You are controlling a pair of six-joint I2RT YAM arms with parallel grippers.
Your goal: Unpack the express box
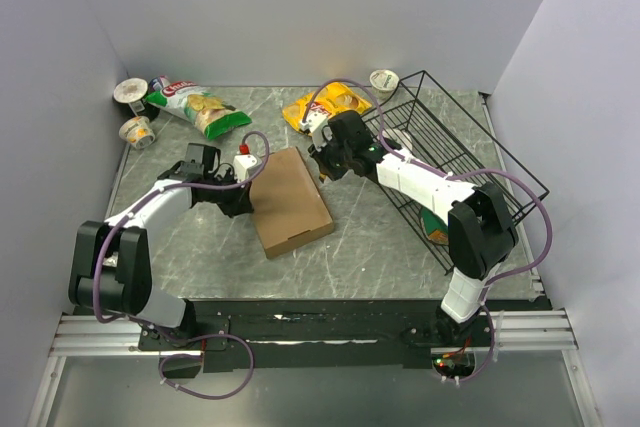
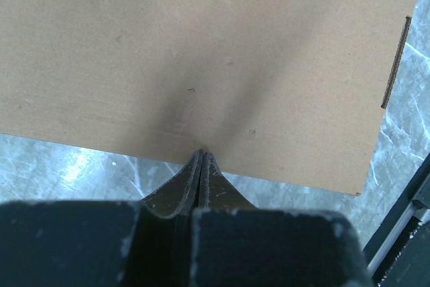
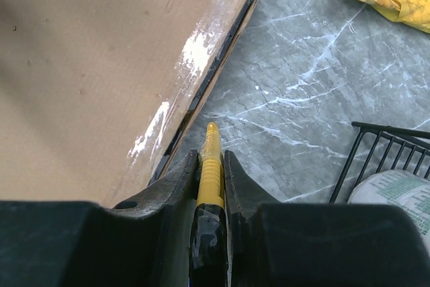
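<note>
Two end effectors | left (image 2: 203, 154) clenched | right (image 3: 210, 157) grasping yellow tool (image 3: 212, 138) | basket (image 1: 483, 129) near express box (image 1: 290, 202)

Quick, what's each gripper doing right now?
Left gripper: closed, nothing between the fingers, tips at the edge of the express box.
Right gripper: closed on a slim yellow tool, its tip near the box's edge.

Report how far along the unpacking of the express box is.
Done: the right hand has a yellow tool clamped, its tip beside the side seam of the express box. In hand: the left hand, shut, meets the box's edge, seemingly steadying it. Left: the lid looks closed, so opening it and taking out any contents remain.
</note>
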